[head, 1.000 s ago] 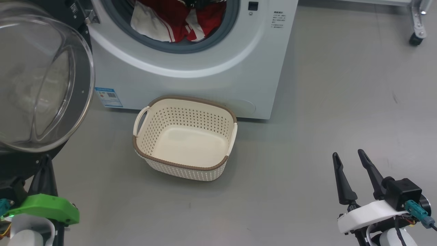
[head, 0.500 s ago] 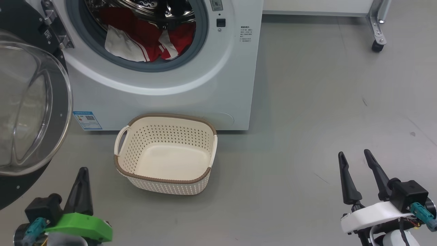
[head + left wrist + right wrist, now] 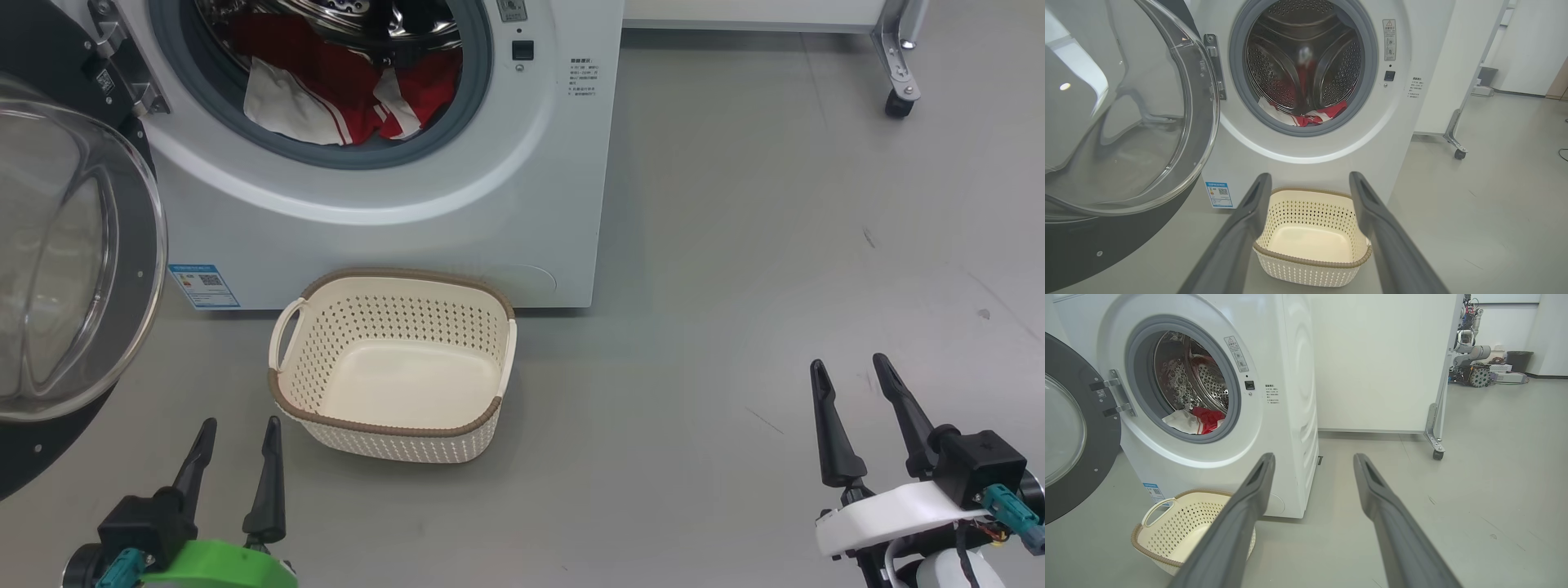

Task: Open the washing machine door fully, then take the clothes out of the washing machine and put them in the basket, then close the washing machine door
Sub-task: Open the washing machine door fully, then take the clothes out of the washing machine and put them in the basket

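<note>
Glossy black rim and bulging clear glass mark the washing machine door point(image 3: 73, 245), which stands swung wide at the left of the floor, clear of the drum mouth. Just right of it, at the floor's near edge, the left gripper point(image 3: 241, 425) hovers low. Its 2 dark fingers are spread apart with nothing between them and point up toward the machine. Its wrist view looks over the basket into the drum.

The washing machine point(image 3: 522, 204) stands at the floor's far edge. The clothes point(image 3: 326, 106), red with white panels and striped trim, lie heaped on the drum's lower front lip against the grey gasket. The basket point(image 3: 408, 274) sits empty on the floor just before the washer, below the opening. Well to the right, the right gripper point(image 3: 847, 363) hangs low, fingers equally wide and empty.

The door step looks done, so reaching for a garment seems next. The left arm should rise over the basket's rim and enter the opening centred, away from the door glass. It should pinch a thick fold near the lip, then draw the cloth clear of the gasket before lowering it.
</note>
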Robot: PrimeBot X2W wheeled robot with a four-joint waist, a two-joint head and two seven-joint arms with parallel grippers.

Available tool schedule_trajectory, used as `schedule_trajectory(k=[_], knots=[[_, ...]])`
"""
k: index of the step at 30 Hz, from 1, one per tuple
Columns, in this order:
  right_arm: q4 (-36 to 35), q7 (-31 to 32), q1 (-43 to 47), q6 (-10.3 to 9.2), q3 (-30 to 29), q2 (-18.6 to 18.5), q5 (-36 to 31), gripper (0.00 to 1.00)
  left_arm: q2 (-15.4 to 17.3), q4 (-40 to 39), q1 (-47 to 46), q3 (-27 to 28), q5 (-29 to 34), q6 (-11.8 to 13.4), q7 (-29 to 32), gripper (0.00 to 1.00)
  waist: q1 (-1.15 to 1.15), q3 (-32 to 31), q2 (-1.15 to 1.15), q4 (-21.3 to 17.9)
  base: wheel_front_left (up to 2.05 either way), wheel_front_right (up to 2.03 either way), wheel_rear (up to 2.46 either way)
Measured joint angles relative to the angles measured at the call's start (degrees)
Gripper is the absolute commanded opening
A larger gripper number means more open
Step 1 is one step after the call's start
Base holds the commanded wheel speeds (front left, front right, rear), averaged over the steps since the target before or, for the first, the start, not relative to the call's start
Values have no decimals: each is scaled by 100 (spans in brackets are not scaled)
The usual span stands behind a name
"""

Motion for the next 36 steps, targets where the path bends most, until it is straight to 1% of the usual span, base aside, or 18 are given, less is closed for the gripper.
schedule_trajectory(k=[5,36], knots=[[-13,0,1,1,-1,13,0,100,1,-94,37,-42,86,-3,0,100,0,-1,0,13,0,0,0],[-29,0,14,54,0,70,-52,100,-38,-587,269,90,64,-48,-2,100,0,27,0,-1,0,0,0]])
